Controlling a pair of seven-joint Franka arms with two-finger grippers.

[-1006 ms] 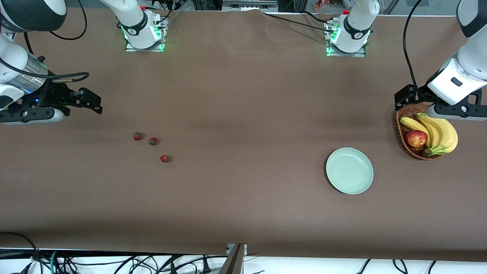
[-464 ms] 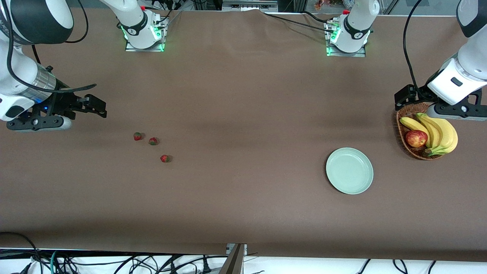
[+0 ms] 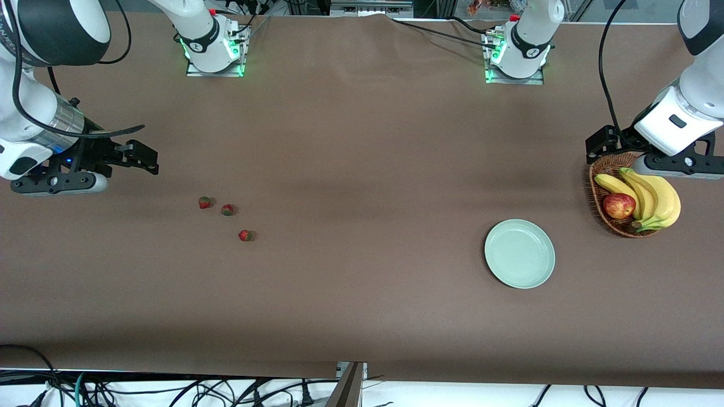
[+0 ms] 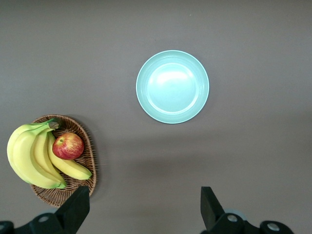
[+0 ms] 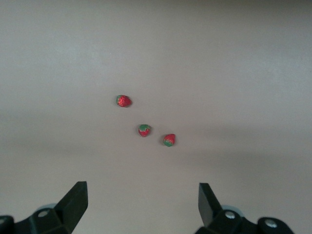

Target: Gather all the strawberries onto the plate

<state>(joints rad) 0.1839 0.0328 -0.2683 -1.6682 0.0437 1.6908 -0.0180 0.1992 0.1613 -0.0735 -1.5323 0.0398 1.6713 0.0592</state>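
Note:
Three strawberries lie apart on the brown table toward the right arm's end: one [image 3: 204, 202], one [image 3: 227, 210] and one [image 3: 245, 235], the last nearest the front camera. The right wrist view shows them too [image 5: 124, 101], [image 5: 144, 130], [image 5: 168, 140]. My right gripper [image 3: 144, 158] hovers open and empty over bare table beside them [image 5: 141, 195]. The pale mint-green plate [image 3: 519, 254] sits empty toward the left arm's end [image 4: 172, 87]. My left gripper [image 3: 600, 144] is open and empty over the table at the basket's edge [image 4: 145, 204].
A brown wicker basket [image 3: 595, 189] holds bananas [image 3: 656, 198] and a red-yellow apple [image 3: 619, 205]; it stands farther from the front camera than the plate. In the left wrist view the basket [image 4: 90, 163] lies beside one finger. Cables hang along the table's near edge.
My right gripper has shifted a little toward the strawberries and its arm has swung with it. The left arm, berries and plate have not moved.

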